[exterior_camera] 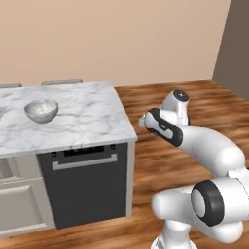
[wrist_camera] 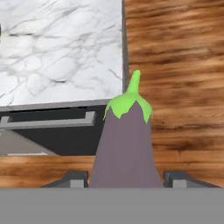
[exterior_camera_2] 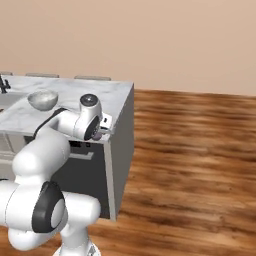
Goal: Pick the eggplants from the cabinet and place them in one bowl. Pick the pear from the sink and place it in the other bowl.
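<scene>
The white arm rose from its base, bent sharply at the elbow and reached forward with the wrist turned downward. The tool (wrist_camera: 126,178) pointed down and slightly ahead — its two dark fingertips (wrist_camera: 72,178) stood apart on either side of an eggplant (wrist_camera: 126,144), pressed against its flanks and gripping it. In the right base view the hand sat folded close against the forearm.

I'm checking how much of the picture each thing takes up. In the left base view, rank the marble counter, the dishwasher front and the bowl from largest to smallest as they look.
1. Marble counter, widest by far.
2. Dishwasher front, nearer the camera, yet clearly smaller than the counter.
3. Bowl, smallest, sitting on the counter.
</scene>
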You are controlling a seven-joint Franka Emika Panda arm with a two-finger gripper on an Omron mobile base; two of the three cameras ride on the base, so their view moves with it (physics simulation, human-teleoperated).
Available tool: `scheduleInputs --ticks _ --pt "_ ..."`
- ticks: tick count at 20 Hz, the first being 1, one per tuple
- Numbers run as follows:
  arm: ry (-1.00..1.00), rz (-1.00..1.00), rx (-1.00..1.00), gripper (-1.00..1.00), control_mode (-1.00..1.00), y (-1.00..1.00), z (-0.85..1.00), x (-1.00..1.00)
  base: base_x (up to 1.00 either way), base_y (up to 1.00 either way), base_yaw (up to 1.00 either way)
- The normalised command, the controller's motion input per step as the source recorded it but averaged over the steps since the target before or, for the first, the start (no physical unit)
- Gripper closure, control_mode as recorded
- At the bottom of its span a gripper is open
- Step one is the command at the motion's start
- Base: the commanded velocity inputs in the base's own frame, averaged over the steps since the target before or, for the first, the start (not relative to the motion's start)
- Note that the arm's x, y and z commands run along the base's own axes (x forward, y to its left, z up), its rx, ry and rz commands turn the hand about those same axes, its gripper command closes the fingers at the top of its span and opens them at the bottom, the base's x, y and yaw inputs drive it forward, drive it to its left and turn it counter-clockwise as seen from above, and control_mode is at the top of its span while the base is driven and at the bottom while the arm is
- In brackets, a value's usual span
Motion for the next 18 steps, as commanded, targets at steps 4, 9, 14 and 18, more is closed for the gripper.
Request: scheduleInputs --ticks 4,9,14,18 --pt "0.0 0.0 0.0 1.0 1.0 0.0 0.0 0.0 0.0 0.64 0.06" --pt "0.0 0.0 0.0 1.0 1.0 0.0 0.0 0.0 0.12 0.69 0.09" --pt "0.0 0.0 0.0 1.0 1.0 0.0 0.0 0.0 0.35 0.7 0.1" --pt "0.0 0.0 0.0 1.0 1.0 0.0 0.0 0.0 0.42 0.61 0.08"
